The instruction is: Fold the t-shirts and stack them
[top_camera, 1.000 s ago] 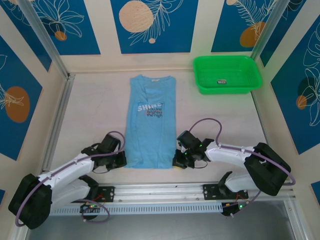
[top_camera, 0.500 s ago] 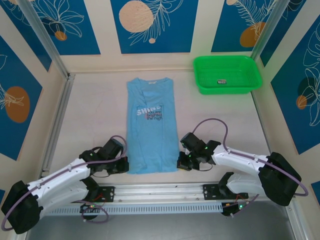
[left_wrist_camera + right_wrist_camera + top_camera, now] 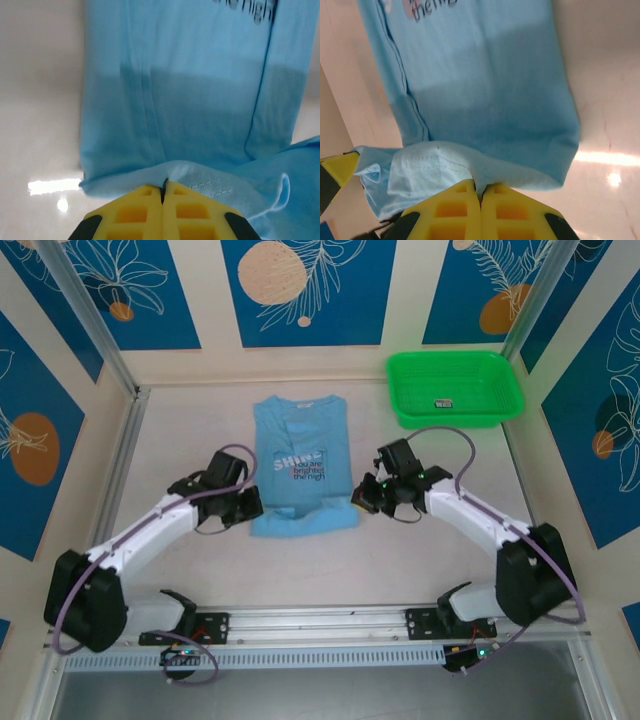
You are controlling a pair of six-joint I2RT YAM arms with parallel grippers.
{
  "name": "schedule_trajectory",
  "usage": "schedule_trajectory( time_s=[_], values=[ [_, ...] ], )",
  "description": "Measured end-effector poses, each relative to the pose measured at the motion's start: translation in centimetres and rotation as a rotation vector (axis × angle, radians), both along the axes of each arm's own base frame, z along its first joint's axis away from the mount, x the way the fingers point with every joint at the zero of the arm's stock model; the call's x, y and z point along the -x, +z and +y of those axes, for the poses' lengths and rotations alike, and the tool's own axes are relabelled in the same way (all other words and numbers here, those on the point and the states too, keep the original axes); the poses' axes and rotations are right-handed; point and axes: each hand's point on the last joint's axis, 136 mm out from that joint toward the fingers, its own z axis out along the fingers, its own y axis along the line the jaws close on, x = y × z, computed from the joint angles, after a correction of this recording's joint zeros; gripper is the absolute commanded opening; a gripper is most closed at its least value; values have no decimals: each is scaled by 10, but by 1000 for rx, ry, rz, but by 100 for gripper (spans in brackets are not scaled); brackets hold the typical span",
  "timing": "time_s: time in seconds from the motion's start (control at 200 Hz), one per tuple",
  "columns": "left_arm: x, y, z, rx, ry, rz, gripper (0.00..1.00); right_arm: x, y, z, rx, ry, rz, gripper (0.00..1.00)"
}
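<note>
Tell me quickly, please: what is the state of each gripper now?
Left gripper: closed, holding the bottom edge of the t-shirt.
Right gripper: closed, holding the bottom edge of the same t-shirt.

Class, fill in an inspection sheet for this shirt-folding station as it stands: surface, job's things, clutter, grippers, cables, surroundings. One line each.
Surface: pale glossy table, with light glare.
Job's things: one sky-blue t-shirt, sides folded in, lower hem lifted over its lower part.
Clutter: green basket at the far right, a small dark item inside.
Grippers: left gripper and right gripper each shut on the t-shirt's hem, one at each corner.
Cables: purple cable looped above each wrist.
Surroundings: blue leaf-patterned wall panels, metal frame posts.
</note>
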Motion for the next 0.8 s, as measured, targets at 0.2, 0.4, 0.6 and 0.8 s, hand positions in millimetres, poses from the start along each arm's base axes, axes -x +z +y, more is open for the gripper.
schedule_trajectory(
  time_s=[0.2,0.4,0.6,0.8],
  values=[
    [-63,3,3,-14,50,-12,0,-65,-12,3,-11,-21,38,0],
    [-103,-14,12,-42,77,15,0,-107,-31,5,-10,-25,75,0],
    [-132,-38,17,-60,92,58,0,-136,-45,1,-18,-41,107,0],
    [-150,-56,25,-50,109,97,6,-150,-57,-6,-29,-57,141,6]
  ],
)
